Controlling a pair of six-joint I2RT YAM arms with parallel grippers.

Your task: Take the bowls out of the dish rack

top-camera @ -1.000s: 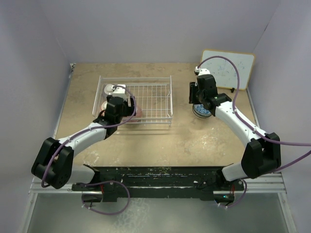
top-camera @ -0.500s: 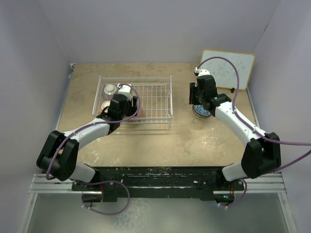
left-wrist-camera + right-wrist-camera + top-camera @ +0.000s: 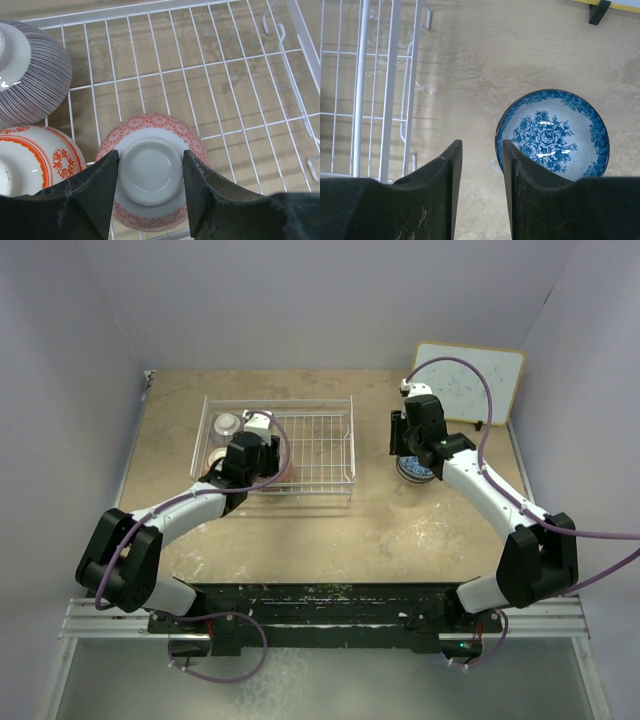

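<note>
Tan table (image 3: 300,530), left jaws against bowl (image 3: 150,172)

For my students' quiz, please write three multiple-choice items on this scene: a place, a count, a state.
1. Where is the blue-and-white bowl? A on the table, right of the dish rack; B inside it; C in the air.
2. How many bowls does the left wrist see? A one; B five; C three.
3. The red-patterned bowl between the left fingers is: A upright; B upside down; C on its side.
Key: A, it rests on another bowl on the table; C, grey-striped bowl, orange-and-white bowl, red-patterned one; B, foot ring up.
</note>
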